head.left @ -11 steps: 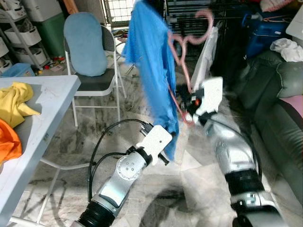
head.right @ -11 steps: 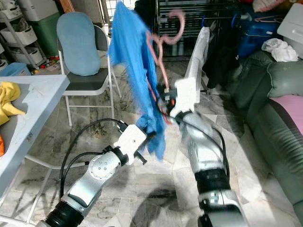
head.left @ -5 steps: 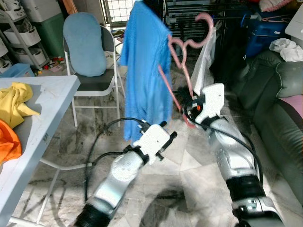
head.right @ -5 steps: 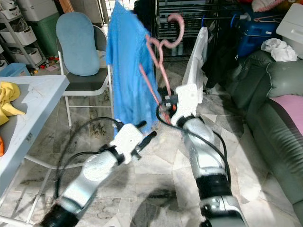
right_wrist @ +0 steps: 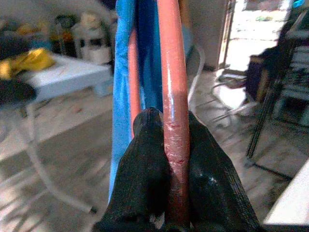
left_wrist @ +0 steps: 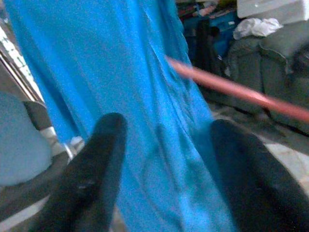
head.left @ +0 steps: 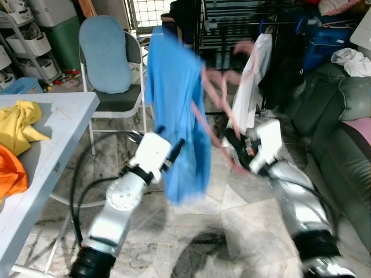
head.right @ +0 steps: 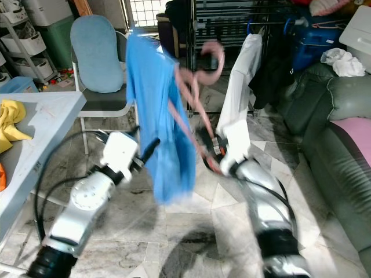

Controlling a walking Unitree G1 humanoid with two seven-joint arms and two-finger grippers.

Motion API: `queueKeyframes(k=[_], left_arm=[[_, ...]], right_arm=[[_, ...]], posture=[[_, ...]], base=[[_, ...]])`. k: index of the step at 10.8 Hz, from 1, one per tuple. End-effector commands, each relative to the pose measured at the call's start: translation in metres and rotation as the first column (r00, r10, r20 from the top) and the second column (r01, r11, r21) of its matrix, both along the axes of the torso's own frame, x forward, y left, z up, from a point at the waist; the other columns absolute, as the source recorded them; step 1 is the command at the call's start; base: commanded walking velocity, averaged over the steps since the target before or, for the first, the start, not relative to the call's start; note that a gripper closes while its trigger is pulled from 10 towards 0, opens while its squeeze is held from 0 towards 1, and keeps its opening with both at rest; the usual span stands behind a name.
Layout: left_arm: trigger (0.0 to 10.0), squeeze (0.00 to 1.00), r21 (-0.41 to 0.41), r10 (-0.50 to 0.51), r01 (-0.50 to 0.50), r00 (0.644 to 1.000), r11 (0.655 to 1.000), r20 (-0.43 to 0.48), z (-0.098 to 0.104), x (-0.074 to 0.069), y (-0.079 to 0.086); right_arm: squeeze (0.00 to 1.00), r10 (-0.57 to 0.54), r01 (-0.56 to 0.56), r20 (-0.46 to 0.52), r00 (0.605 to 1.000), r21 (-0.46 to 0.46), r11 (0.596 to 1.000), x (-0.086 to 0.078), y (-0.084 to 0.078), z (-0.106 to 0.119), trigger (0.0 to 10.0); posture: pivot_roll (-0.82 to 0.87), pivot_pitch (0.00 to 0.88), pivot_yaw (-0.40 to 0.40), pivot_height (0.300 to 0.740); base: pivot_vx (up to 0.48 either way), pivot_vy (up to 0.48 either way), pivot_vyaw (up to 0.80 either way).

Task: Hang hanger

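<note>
Swung left since earlier, left end effector (left_wrist: 164, 169) spread beside shirt (head.left: 174, 116); right end effector (right_wrist: 166, 164) pinches hanger (head.right: 194, 98), lowering it.

Since 1.0 s ago: left claw (head.left: 174, 149) has risen from low beside the shirt hem to mid-height against the blue shirt (head.left: 174, 110); its fingers (left_wrist: 96, 169) are spread, cloth between them. Left arm now reaches up steeply. Right claw (right_wrist: 166, 159) has dropped and shifted toward the robot's right, still clamped on the pink hanger (head.right: 194, 98). Hanger hook sits lower against the black rack (head.left: 232, 23), blurred. Shirt hem hangs lower and blurred.
</note>
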State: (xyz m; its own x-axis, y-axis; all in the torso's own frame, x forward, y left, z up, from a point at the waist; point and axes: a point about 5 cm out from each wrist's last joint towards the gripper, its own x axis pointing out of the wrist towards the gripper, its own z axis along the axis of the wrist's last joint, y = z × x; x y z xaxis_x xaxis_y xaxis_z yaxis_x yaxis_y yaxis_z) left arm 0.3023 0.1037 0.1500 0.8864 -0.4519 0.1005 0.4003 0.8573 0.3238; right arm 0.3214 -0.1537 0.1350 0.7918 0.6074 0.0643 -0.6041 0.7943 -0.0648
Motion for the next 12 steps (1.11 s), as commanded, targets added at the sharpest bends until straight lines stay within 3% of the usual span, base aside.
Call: queueKeyframes(k=[1,4,7,9,10,12], left_arm=[[10.0,1.00,0.013,0.001,-0.001,1.000,1.000,0.031,0.007,0.003,0.001],[10.0,1.00,0.142,-0.114,0.106,0.992,0.984,0.051,0.009,-0.002,-0.001],[10.0,1.00,0.306,-0.149,0.112,0.984,0.946,0.101,0.024,0.004,0.027],[10.0,1.00,0.363,-0.167,0.122,0.981,0.924,0.095,0.022,0.003,0.036],[10.0,1.00,0.416,-0.208,0.163,0.976,0.895,0.063,0.016,-0.002,0.040],[10.0,1.00,0.440,-0.231,0.197,0.973,0.876,0.025,0.010,-0.006,0.049]], right_arm=[[0.00,0.061,-0.061,0.031,0.998,-0.005,0.998,-0.003,0.000,0.007,10.0],[0.00,0.144,-0.145,-0.021,0.989,-0.075,0.987,-0.010,-0.012,-0.005,10.0],[0.00,0.267,-0.277,-0.097,0.959,-0.115,0.954,-0.014,-0.016,-0.013,10.0],[0.00,0.298,-0.313,-0.110,0.948,-0.151,0.938,-0.016,-0.017,-0.017,10.0],[0.00,0.323,-0.341,-0.120,0.939,-0.180,0.923,-0.017,-0.019,-0.018,10.0],[0.00,0.385,-0.416,-0.170,0.907,-0.229,0.880,-0.019,-0.029,-0.018,10.0]], posture=[[0.00,0.000,0.026,0.740],[0.00,0.000,0.035,0.740],[0.01,0.000,0.040,0.740],[0.01,0.000,0.039,0.740],[0.01,0.000,0.041,0.740],[0.01,0.000,0.047,0.740]], base=[[0.000,0.000,0.00],[0.000,0.000,0.00],[0.000,0.000,0.00],[0.000,0.000,0.00],[0.000,0.000,0.00],[0.000,0.000,0.00]])
